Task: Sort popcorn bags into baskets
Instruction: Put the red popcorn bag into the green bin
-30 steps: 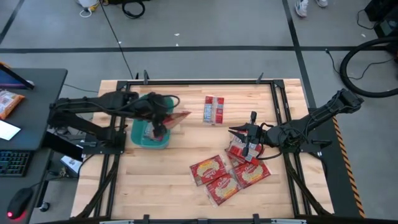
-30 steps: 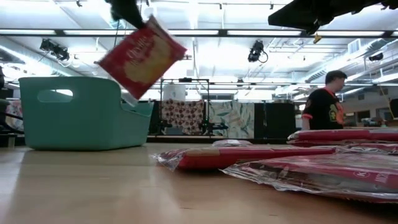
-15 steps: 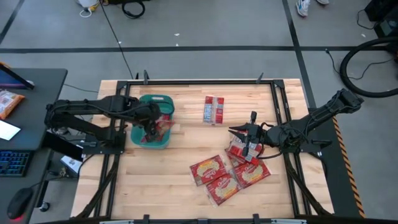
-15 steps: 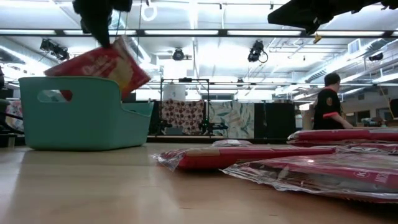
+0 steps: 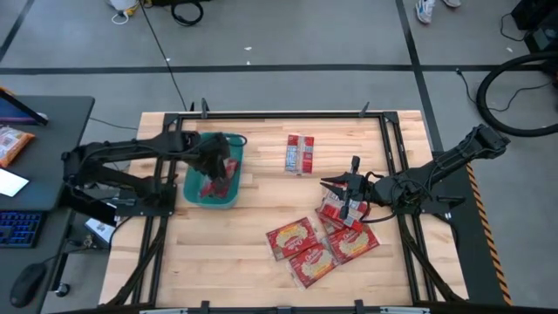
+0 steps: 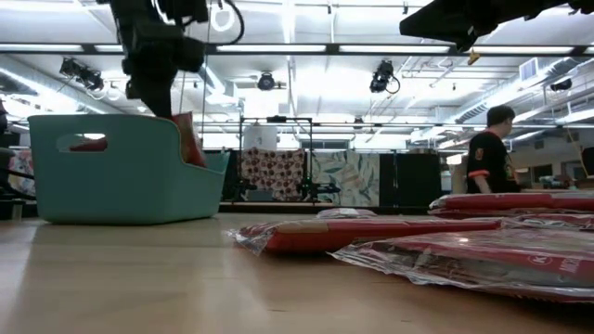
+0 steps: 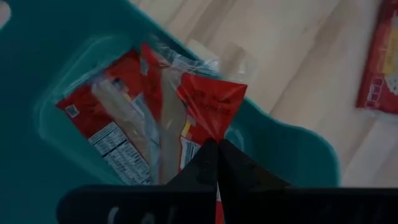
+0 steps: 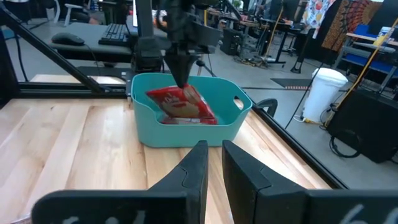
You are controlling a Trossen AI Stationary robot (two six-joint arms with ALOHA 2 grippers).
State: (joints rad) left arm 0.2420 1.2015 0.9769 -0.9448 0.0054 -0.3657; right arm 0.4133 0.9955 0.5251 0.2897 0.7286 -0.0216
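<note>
Over the teal basket (image 5: 193,194), left tool (image 7: 217,144) pinches a popcorn bag (image 7: 208,107) by its corner, w/ the bag lowered inside for release; right tool (image 8: 211,157), slightly spread, waits above the worktop (image 5: 253,244) pile.

From my low camera, the basket (image 6: 111,172) wall hides most of the popcorn bag (image 6: 188,139) the left tool (image 7: 216,149) pinches; only its top corner shows. On my left wrist feed, the tool covers that bag's lower end. The near bags (image 6: 483,255) on the desk (image 6: 139,278) run off the low picture's edge.
</note>
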